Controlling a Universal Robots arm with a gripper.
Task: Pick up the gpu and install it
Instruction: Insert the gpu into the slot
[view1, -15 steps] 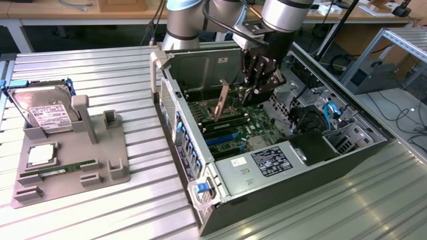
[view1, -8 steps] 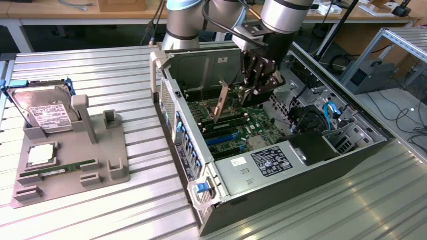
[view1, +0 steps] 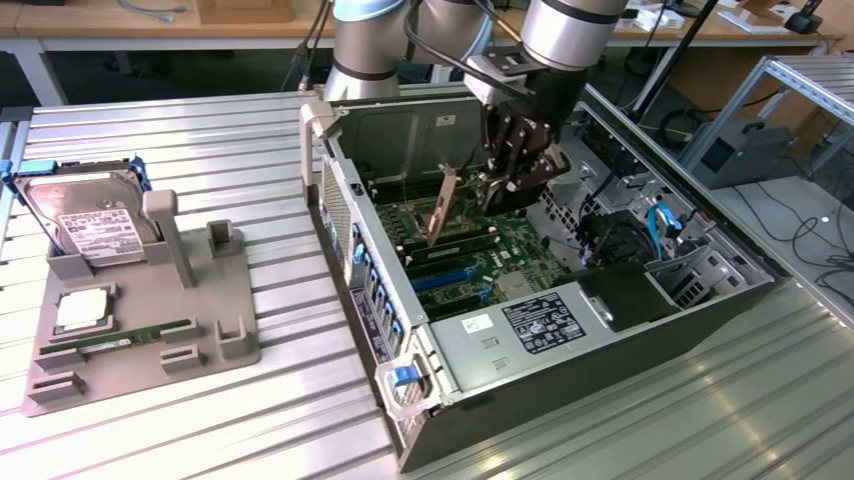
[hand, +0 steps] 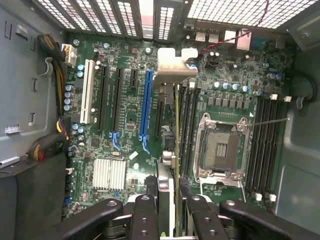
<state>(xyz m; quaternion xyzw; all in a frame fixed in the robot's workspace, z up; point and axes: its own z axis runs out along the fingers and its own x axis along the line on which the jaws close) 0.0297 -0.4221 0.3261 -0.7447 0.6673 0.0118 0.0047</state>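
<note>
Item: gpu (hand: 175, 125), seen edge-on and upright, clamped between the fingers of the gripper (hand: 172, 202) inside the open computer case (view1: 561, 420), hanging directly below the hand and just above the motherboard (hand: 125, 52). Long axis parallel to the expansion slots, silver bracket (hand: 172, 67) toward the perforated rear wall (hand: 235, 12); lower edge lies between the long blue slot (hand: 146, 100) and the processor socket (hand: 222, 145), whether touching I cannot tell. Room: memory slots (hand: 192, 130) close on the socket side, case walls well apart on either flank.
</note>
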